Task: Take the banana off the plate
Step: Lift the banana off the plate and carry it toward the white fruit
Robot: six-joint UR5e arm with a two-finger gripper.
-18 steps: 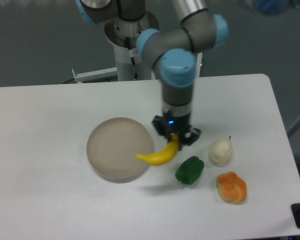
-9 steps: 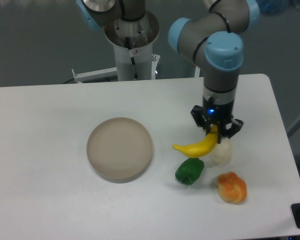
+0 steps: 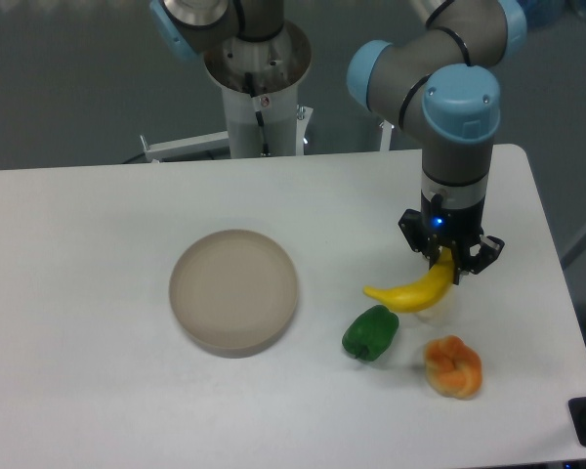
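Closest to the front of the white table [image 3: 98,244] sits a lumpy orange fruit [image 3: 453,366]. Just to its left, a little way apart, is a green pepper [image 3: 370,332]. It is shiny and dark green.

Next comes the banana [image 3: 415,291]. It is bright yellow and curved, and it hangs in the air above the table, off the plate and well to the right of it. It is near the pepper and the orange fruit but does not touch them. I am holding it by its upper right end. My gripper [image 3: 448,261] is squeezed tight on that end, and the long part of the banana sticks out to the left and droops down a bit. A small blue light glows on my black wrist just above.

Over on the left is the plate [image 3: 233,290]. It is round, tan and shallow.

Farther back my gray arm [image 3: 455,137] with its blue caps goes up. Behind the table stands my white base post [image 3: 259,98].
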